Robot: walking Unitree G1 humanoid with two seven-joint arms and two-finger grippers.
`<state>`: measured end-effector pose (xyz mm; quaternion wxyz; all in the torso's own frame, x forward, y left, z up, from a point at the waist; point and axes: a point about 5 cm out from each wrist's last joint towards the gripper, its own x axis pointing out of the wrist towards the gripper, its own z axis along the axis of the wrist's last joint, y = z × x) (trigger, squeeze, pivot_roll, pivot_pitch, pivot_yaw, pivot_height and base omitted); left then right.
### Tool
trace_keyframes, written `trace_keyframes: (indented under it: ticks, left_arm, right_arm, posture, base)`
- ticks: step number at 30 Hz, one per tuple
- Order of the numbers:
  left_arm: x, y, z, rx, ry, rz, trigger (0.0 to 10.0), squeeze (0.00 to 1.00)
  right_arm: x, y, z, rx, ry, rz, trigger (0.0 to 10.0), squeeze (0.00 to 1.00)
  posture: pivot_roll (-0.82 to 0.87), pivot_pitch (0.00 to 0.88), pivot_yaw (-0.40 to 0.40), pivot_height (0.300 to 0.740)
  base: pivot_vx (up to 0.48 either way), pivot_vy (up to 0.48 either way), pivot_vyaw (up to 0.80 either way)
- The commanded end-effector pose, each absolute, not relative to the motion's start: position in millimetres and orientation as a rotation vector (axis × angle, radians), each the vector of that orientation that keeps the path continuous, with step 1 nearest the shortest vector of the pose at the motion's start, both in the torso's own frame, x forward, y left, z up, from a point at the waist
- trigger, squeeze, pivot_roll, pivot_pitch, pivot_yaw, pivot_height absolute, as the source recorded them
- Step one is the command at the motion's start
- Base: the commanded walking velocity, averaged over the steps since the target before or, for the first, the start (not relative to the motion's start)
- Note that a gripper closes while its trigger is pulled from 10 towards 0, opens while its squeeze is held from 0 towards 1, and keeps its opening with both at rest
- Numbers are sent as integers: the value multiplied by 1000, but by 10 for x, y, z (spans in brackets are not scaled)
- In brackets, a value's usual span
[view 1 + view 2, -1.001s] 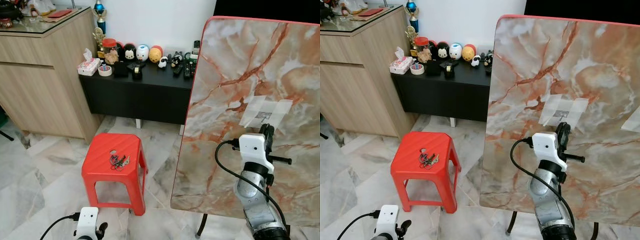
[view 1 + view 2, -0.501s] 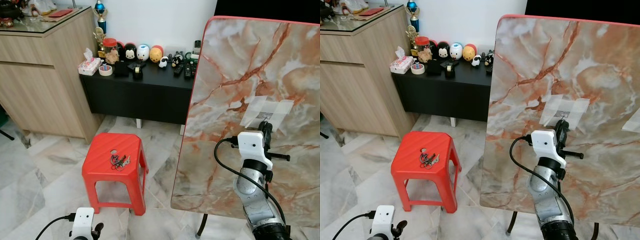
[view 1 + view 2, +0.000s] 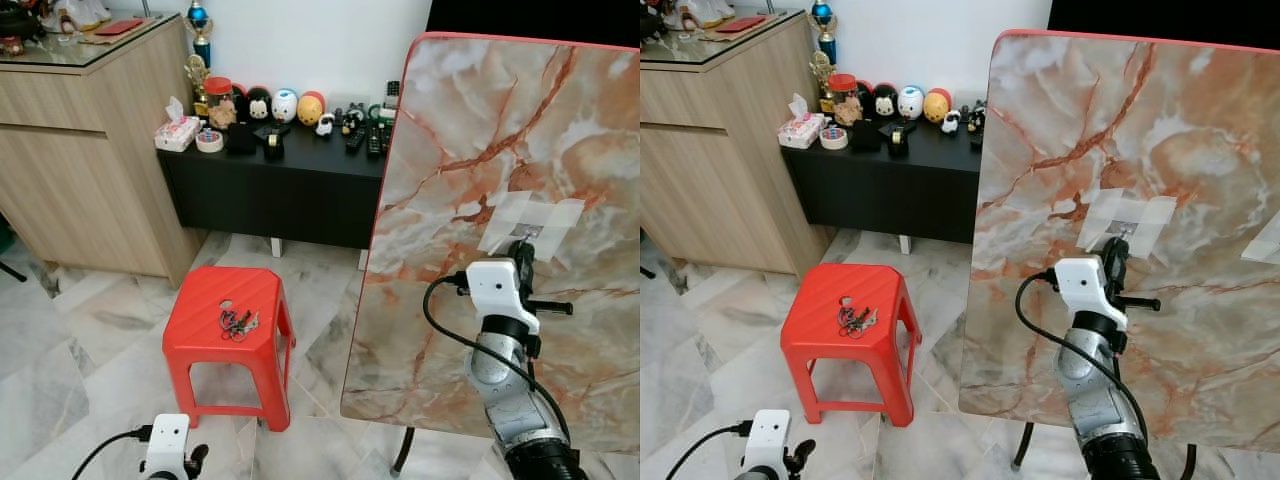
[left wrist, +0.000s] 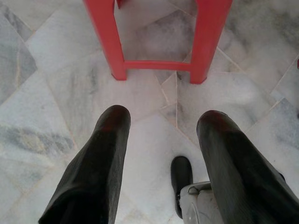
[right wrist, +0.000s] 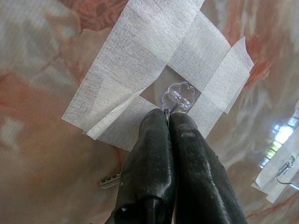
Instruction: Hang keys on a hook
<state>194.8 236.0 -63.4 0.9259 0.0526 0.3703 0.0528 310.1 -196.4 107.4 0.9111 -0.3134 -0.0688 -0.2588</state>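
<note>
Right gripper (image 5: 169, 119), fingers pressed together on a silver key (image 5: 110, 181), tips touching the clear plastic hook (image 5: 176, 97) taped to the upright marble-patterned board (image 3: 480, 130), well inside its edges. A second key bunch (image 3: 238, 322) lies on the red plastic stool (image 3: 205, 345). Left gripper (image 4: 161, 140), its 2 fingers spread, hangs over open marble floor (image 4: 42, 84) near the stool's legs.

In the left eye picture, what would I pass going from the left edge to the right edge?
Wooden cabinet → red stool carrying a bunch of keys → upright marble board → right gripper at the taped hook.
</note>
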Motion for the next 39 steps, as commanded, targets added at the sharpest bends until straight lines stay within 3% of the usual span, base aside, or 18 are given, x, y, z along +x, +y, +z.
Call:
trace_keyframes:
  ticks: [1, 22, 23, 24, 25, 26, 29, 36, 37, 38, 39]
  left_arm:
    - [1949, 2340, -642, 94, 764, 114, 10000, 0]
    - [1973, 2331, -631, 93, 757, 111, 10000, 0]
    - [1977, 2324, -631, 93, 756, 111, 10000, 0]
    - [1979, 2321, -630, 92, 755, 111, 10000, 0]
    - [1981, 2315, -631, 92, 754, 111, 10000, 0]
    - [1983, 2309, -631, 91, 754, 111, 10000, 0]
    - [1990, 2292, -632, 90, 753, 111, 10000, 0]
    - [1986, 2290, -635, 90, 755, 111, 10000, 0]
    - [1986, 2290, -635, 91, 756, 111, 10000, 0]
    - [1985, 2292, -636, 91, 757, 111, 10000, 0]
    - [1984, 2293, -636, 91, 757, 111, 10000, 0]
  right_arm:
    - [3118, -1953, 1068, -662, -130, -517, 10000, 0]
    - [3052, -1956, 1017, -763, -97, -498, 10000, 0]
    - [3052, -1955, 1020, -761, -98, -498, 10000, 259]
    - [3052, -1955, 1020, -760, -98, -497, 10000, 259]
    - [3052, -1955, 1021, -760, -97, -497, 10000, 502]
    - [3053, -1954, 1022, -759, -97, -496, 10000, 561]
    - [3061, -1951, 1025, -757, -94, -492, 10000, 580]
    - [3058, -1949, 1033, -755, -99, -495, 10000, 525]
    - [3058, -1948, 1034, -755, -101, -495, 10000, 420]
    - [3056, -1945, 1033, -754, -102, -494, 10000, 0]
    - [3056, -1943, 1033, -753, -102, -493, 10000, 0]
  posture:
    - [70, 0, -54, 740]
    - [69, 0, -56, 740]
    - [69, 0, -56, 740]
    - [69, 0, -56, 740]
    - [69, 0, -56, 740]
    - [69, 0, -56, 740]
    - [71, 0, -57, 740]
    - [71, 0, -56, 740]
    - [71, 0, -56, 740]
    - [71, 0, -55, 740]
    - [71, 0, -55, 740]
  base:
    - [0, 0, 0]
    - [0, 0, 0]
    - [0, 0, 0]
    - [0, 0, 0]
    - [0, 0, 0]
    - [0, 0, 0]
    - [0, 0, 0]
    - [0, 0, 0]
    - [0, 0, 0]
    - [0, 0, 0]
    - [0, 0, 0]
